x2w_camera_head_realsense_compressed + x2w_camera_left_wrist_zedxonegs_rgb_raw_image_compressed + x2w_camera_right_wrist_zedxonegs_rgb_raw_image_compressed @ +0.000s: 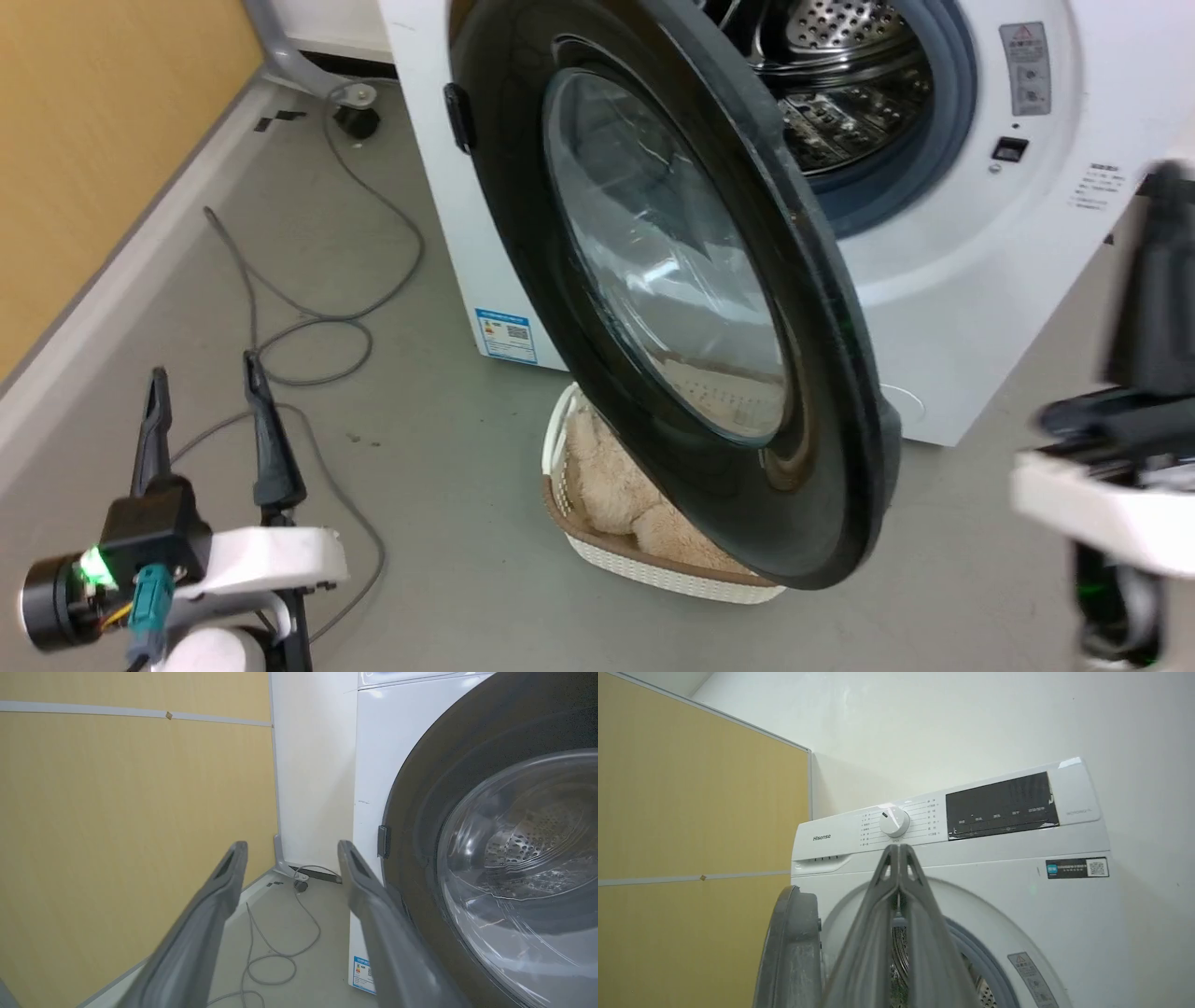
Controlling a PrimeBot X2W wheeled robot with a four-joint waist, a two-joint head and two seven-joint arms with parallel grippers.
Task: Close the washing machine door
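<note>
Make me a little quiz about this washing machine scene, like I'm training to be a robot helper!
1. True or false: the washing machine door is shut tight against the washing machine.
2. What lies in the laundry basket on the floor below the door? A) beige fluffy fabric B) red socks C) shiny spoons
3. Which has its fingers spread apart, the left gripper or the right gripper?

Key: 1 false: the door hangs open, with the steel drum showing. 2 A. 3 the left; the right one's fingers are pressed together.
</note>
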